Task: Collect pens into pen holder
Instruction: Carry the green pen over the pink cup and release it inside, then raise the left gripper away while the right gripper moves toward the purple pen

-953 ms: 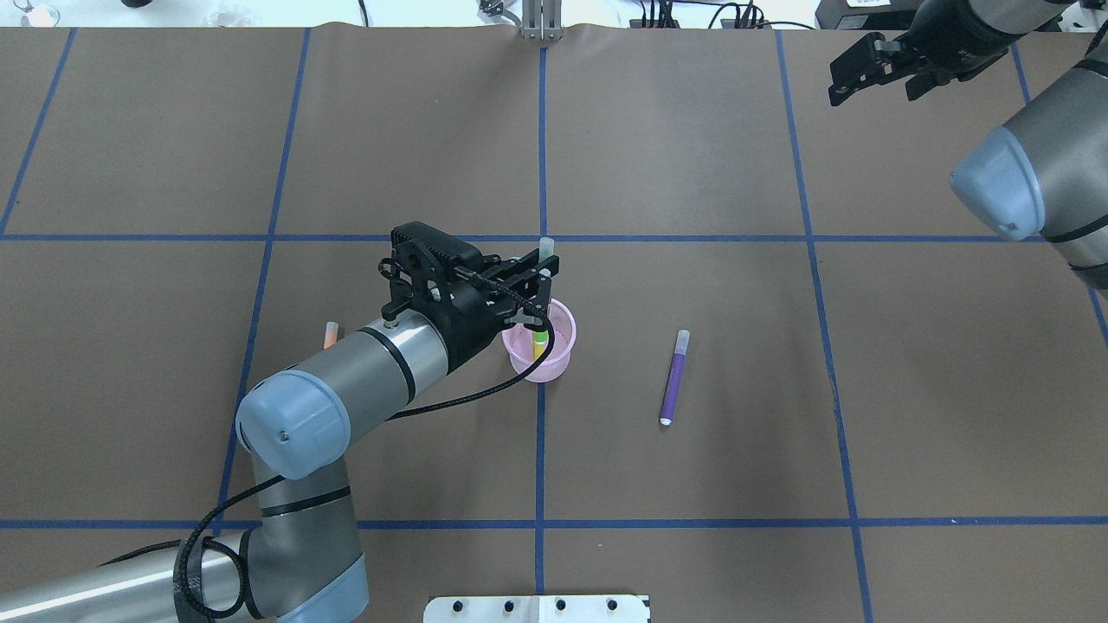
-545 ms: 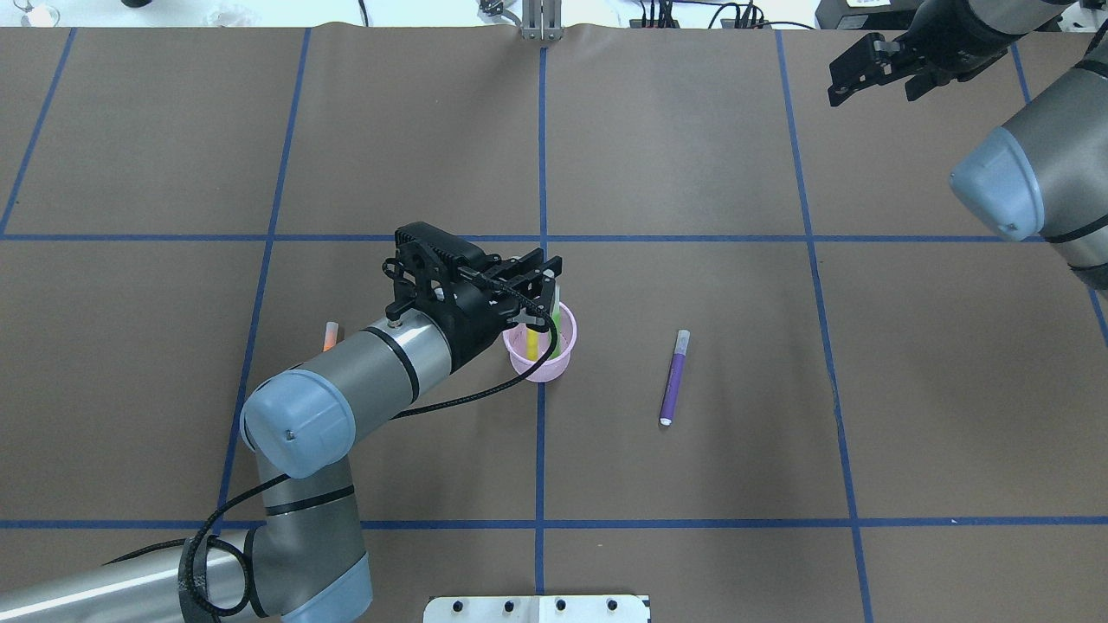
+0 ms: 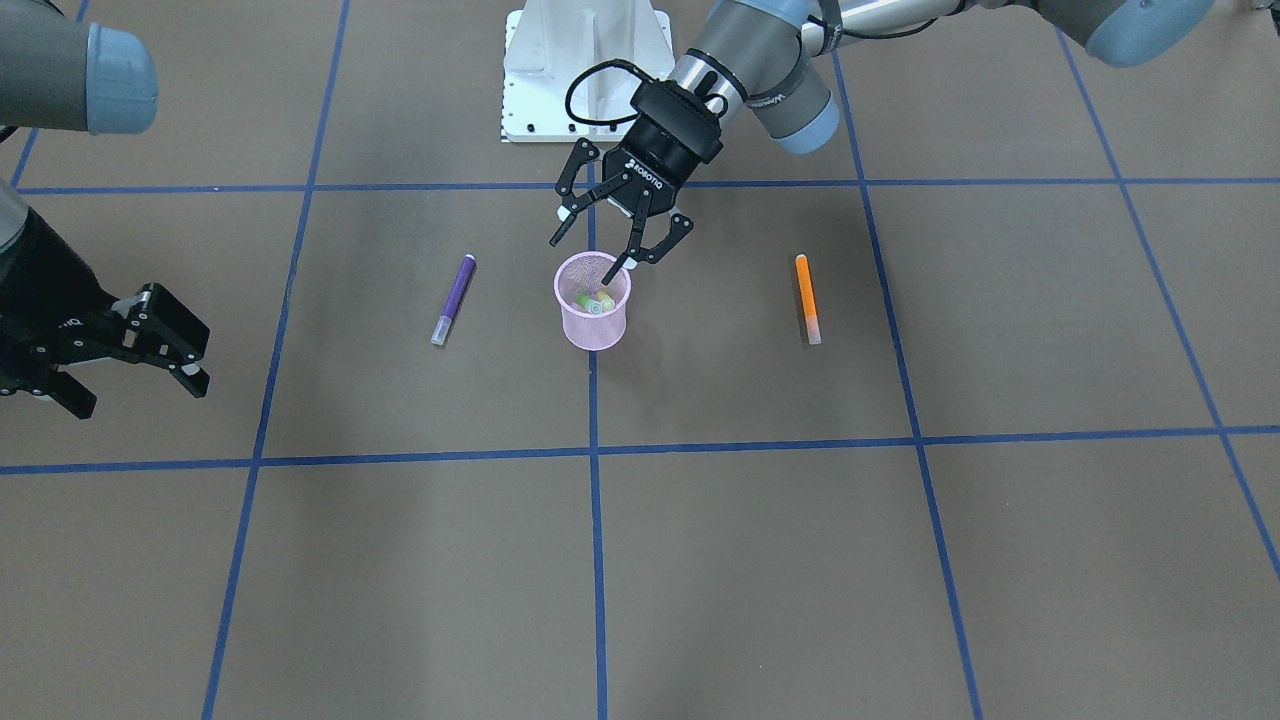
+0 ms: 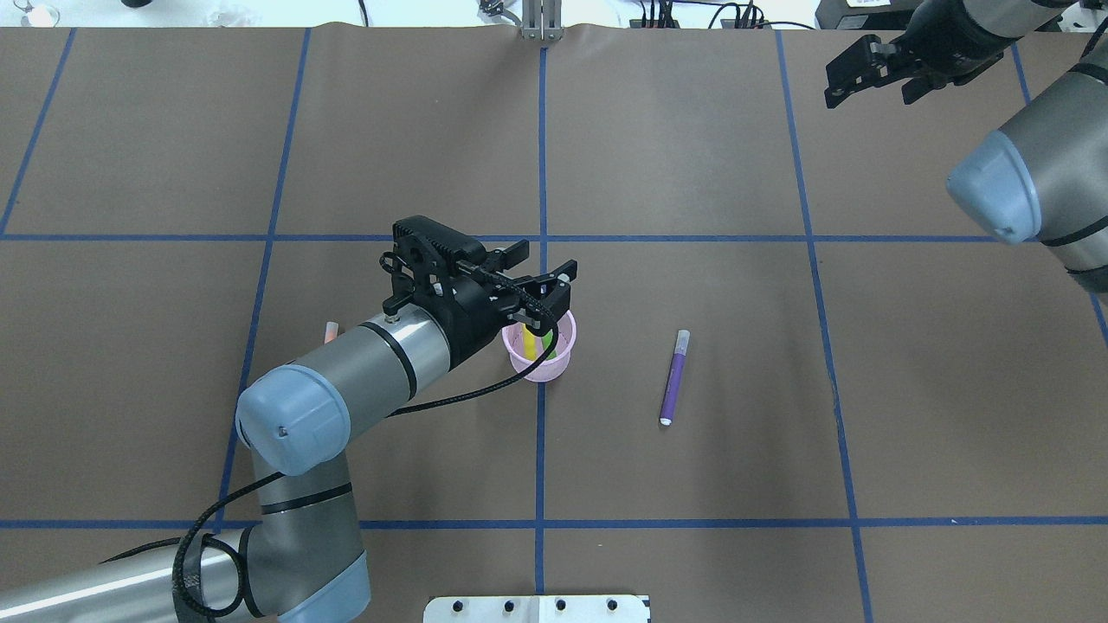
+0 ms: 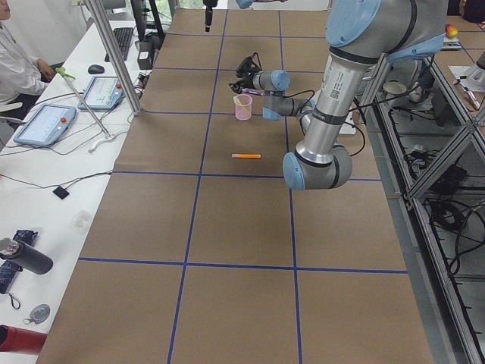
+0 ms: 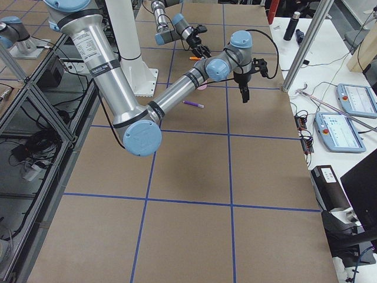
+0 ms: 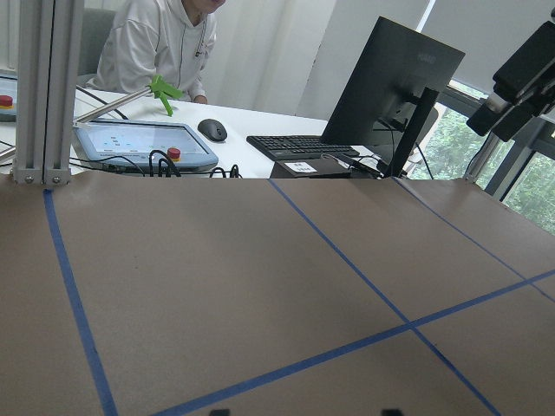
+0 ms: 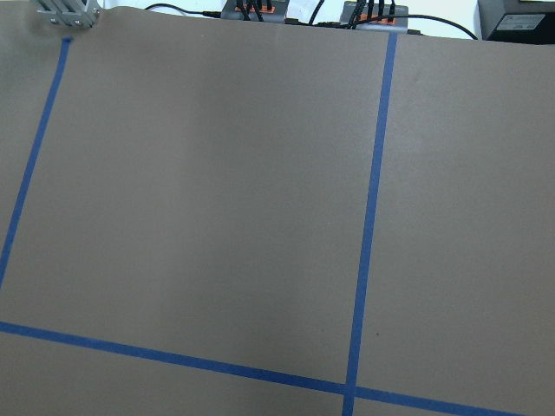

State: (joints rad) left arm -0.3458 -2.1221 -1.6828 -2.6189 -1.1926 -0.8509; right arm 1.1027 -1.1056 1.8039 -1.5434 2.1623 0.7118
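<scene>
The left hand [image 3: 612, 252], fingers apart and empty, hovers just over the pink mesh pen holder [image 3: 594, 326] holding the green and yellowish pens [image 3: 594, 300], while the purple pen [image 3: 454, 298] and the orange pen [image 3: 806, 297] lie on the bench [image 3: 700, 500] either side, unobstructed, and the right hand [image 3: 132, 372] is spread, well apart.

Bright, even light from above. Shadows on the bench [image 4: 692, 173] are soft. All views are sharp, with daylight at the windows in the left wrist view.
</scene>
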